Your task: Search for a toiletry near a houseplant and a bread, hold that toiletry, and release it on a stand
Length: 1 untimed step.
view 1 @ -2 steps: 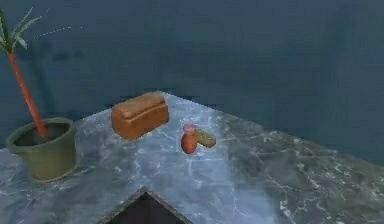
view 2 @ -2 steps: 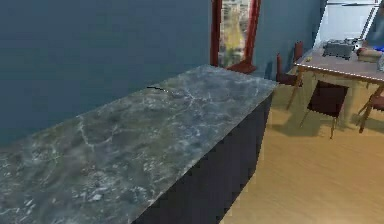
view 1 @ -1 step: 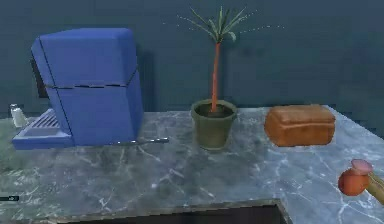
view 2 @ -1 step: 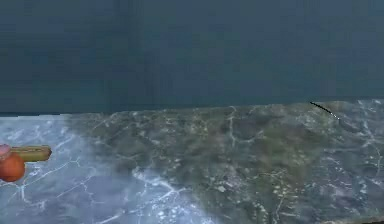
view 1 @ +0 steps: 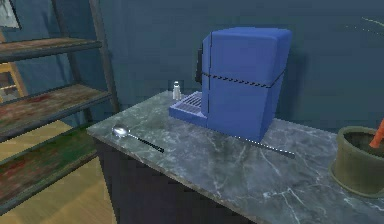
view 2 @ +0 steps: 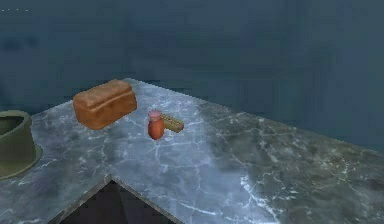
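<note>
You see a small red container (view 2: 155, 125) upright on the marble surface (view 2: 250, 160), just right of the bread (view 2: 104, 103), green pot (view 2: 12, 140) farther left. You cannot tell the jaws' state or where they stand relative to it.

No writing, number or sign can be read anywhere: the blue coffee machine (view 1: 243, 80), the loaf (view 2: 105, 103) and the small red jar (view 2: 155, 125) carry no legible marks

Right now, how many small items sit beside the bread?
2, arm side view: a reddish bottle right of the bread, a small tan thing right of that. The bread may hide others.
</note>
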Motion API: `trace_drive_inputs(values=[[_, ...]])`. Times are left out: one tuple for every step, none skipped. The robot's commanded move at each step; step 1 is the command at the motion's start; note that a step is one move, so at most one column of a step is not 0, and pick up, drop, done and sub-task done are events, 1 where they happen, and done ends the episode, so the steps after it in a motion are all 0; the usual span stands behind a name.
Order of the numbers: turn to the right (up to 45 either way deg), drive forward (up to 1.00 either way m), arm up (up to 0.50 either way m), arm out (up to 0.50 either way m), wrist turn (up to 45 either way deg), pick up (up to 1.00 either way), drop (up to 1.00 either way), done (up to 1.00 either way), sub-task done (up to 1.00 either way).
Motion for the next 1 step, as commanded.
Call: trace_drive_inputs(values=[[0.0,0.00,0.50,0.00,0.0,0.00,0.00,0.00,0.00]])
